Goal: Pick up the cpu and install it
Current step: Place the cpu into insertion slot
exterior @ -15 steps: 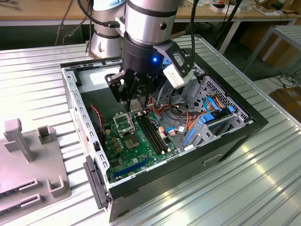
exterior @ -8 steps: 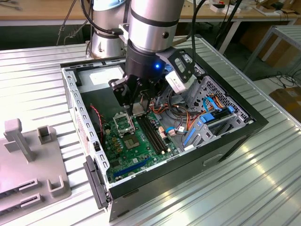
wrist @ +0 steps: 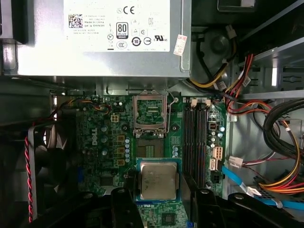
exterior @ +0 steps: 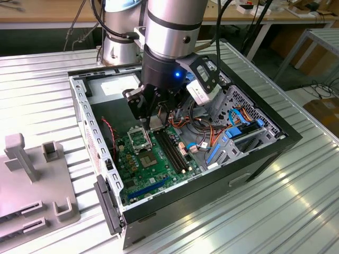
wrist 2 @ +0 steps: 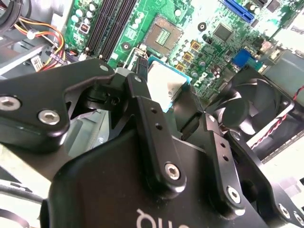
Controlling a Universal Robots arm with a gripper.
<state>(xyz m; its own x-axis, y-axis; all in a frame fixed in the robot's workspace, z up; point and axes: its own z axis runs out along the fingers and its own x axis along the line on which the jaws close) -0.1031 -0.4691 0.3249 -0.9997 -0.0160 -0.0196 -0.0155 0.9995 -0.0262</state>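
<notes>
Downturned jaws around cpu (wrist: 158, 179), over motherboard (wrist: 102, 142)

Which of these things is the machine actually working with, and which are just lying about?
In the job: pincer, shut on the silver chip; open socket on the green board.
Lying about: grey power box, black memory slots, fan, coloured wires, grey stands beside the case.
</notes>
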